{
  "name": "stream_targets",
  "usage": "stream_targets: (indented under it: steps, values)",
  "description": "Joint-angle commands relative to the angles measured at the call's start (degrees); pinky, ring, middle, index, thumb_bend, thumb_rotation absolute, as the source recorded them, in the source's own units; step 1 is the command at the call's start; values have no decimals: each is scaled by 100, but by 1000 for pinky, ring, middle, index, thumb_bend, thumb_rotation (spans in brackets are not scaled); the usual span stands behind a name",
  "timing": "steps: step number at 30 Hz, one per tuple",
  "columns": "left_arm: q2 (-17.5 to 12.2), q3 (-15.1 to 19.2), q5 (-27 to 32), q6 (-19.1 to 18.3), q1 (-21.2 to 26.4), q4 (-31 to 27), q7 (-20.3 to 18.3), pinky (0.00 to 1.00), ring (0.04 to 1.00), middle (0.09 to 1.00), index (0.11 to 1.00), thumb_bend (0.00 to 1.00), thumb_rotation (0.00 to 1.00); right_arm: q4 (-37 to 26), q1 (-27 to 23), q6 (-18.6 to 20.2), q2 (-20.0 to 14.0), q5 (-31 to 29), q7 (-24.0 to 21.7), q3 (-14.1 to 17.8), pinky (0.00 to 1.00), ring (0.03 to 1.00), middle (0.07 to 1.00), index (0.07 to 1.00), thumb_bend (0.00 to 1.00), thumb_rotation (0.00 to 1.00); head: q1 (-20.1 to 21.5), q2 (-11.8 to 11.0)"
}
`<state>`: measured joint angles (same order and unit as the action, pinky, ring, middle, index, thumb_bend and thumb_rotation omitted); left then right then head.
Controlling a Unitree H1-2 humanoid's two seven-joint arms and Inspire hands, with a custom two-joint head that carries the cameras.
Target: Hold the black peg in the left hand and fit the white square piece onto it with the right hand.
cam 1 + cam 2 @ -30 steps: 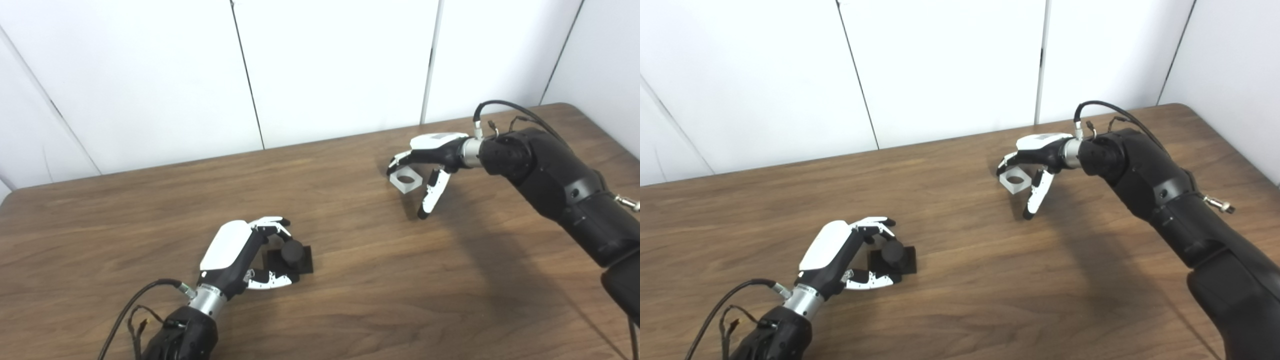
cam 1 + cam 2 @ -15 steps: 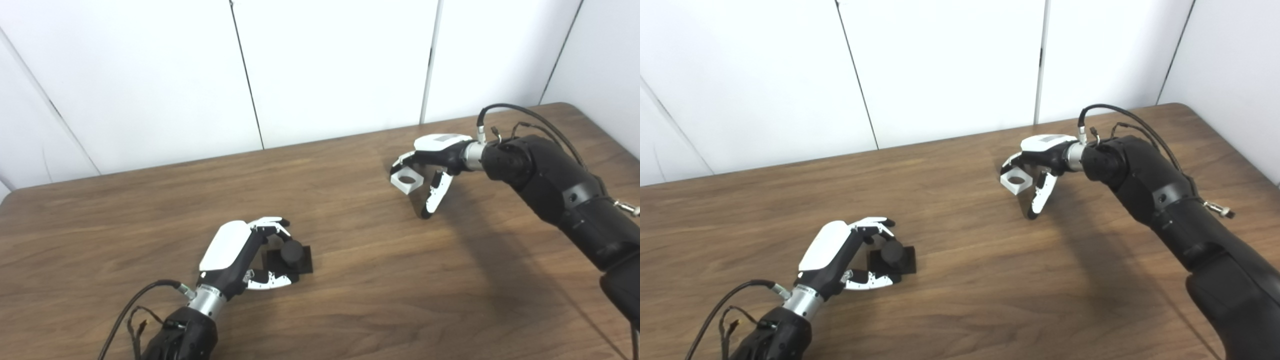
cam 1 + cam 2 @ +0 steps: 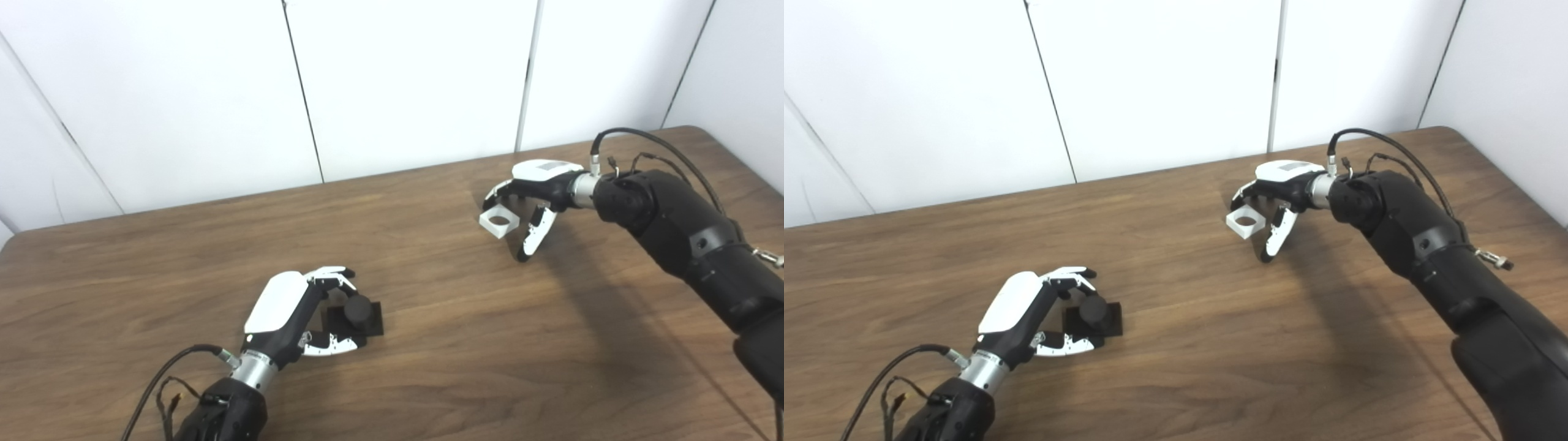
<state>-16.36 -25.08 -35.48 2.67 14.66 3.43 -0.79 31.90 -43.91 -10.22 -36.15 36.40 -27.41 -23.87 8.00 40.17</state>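
At 7 o'clock in left eye view, left hand (image 3: 288, 318) low on the surface (image 3: 429, 343), fingers (image 3: 334, 274) curled over and thumb underneath, bracketing the black peg (image 3: 358, 309). Peg upright on its square black base, base flat on the wood, so probably braced there rather than lifted; firm contact hard to confirm. At 2 o'clock, right hand (image 3: 531, 199) palm down, white square piece (image 3: 497, 220) lying between the open fingers and thumb, not yet gripped, hole tilted toward camera. Thumb hanging down beside piece, not touching it. Piece looks still on the wood, likely not yet lifted; well apart from peg.

At 8 o'clock in right eye view, same left-hand cradle around peg, round top left exposed, presumably so the hole can drop over it. At 1 o'clock, white piece on the table by the fingertips, hole unobstructed. Fitting not yet begun.
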Motion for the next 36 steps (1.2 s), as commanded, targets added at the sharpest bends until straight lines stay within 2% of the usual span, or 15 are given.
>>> stream_targets:
  steps: [1,16,18,20,28,36]
  values:
    - [-160,-159,-142,-146,-325,157,-466,604,755,796,492,513,90,16,-262,-86,-74,19,74,50,794,886,902,808,806,236,-8,18]
    - [-187,-130,-106,-190,-384,41,-513,599,749,793,492,514,88,21,-147,-369,82,50,696,114,723,833,841,648,719,164,-76,94]
    - [-193,-127,-105,-201,-387,34,-528,601,753,795,492,514,88,54,-139,-424,98,54,829,128,718,822,829,544,582,149,-89,104]
    - [-202,-131,-117,-218,-386,26,-542,602,755,796,492,514,89,87,-130,-479,108,72,940,139,714,818,824,508,533,145,-96,110]
    - [-217,-120,-89,-222,-393,7,-549,603,752,793,492,514,89,209,-48,-814,143,140,1515,190,661,781,775,487,517,137,-99,135]
    - [-219,-132,-85,-259,-377,7,-599,613,761,799,492,513,90,212,29,-896,122,120,1712,280,662,783,750,485,518,136,-74,141]
